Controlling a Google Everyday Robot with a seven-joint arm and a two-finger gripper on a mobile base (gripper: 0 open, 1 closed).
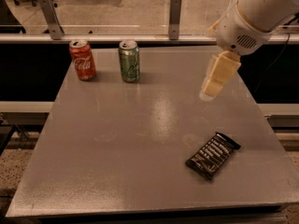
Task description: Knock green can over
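Note:
The green can (129, 61) stands upright at the back of the grey table (117, 139), left of centre, with a silver top and pale markings. My gripper (209, 93) hangs from the white arm over the right half of the table, well to the right of the green can and a little nearer than it, apart from it and holding nothing that I can see.
A red Coca-Cola can (82, 59) stands upright just left of the green can. A dark snack bar wrapper (213, 155) lies at the front right. A glass barrier with metal posts (174, 12) runs behind the table's back edge.

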